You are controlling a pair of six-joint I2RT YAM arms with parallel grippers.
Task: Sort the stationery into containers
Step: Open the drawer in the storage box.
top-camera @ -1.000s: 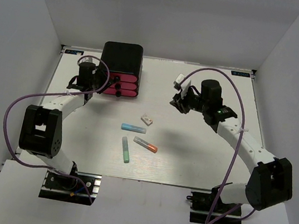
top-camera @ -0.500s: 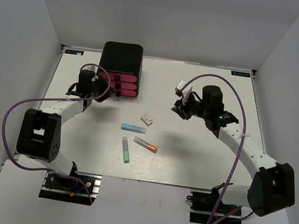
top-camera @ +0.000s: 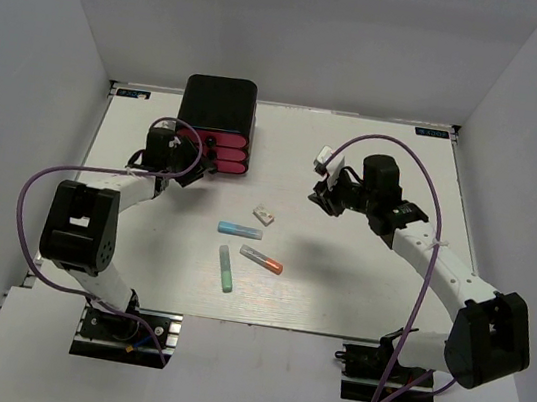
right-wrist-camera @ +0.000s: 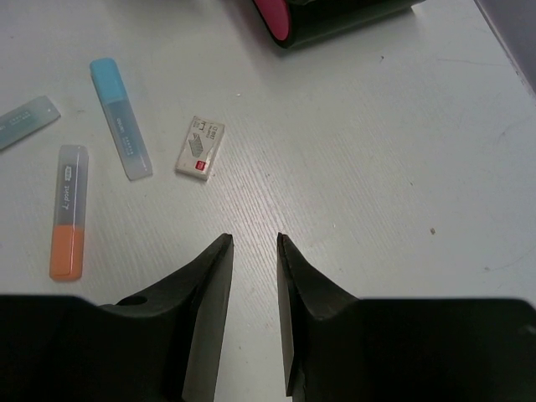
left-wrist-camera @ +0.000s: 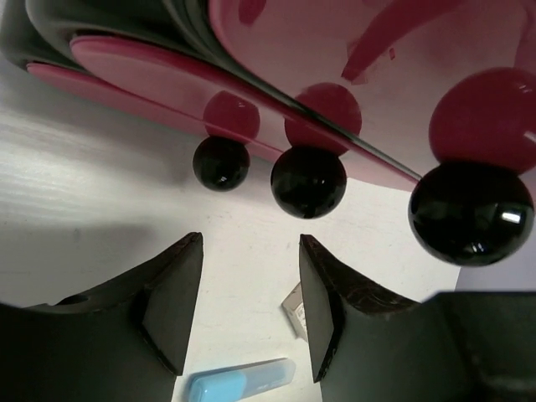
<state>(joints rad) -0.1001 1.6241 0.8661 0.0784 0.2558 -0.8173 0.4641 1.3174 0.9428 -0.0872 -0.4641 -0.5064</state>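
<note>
Left end effector (left-wrist-camera: pixel 251 251), fingers spread and empty, has swung in to face the knobs (left-wrist-camera: pixel 307 181) of the drawers (top-camera: pixel 223 152) near the far edge, so a pull looks next. Sticks (top-camera: pixel 240 229) lie unsorted in the middle of the surface (top-camera: pixel 355 295); right end effector (right-wrist-camera: pixel 254 243) hovers barely parted, empty.

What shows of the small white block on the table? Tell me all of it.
The small white block is a flat rectangular eraser by the look of it, with faint printing on its top face and a red patch at one end. It lies flat and askew on the white table, beside the light blue marker with a clear gap between them. Nothing touches it or rests on it.
</note>
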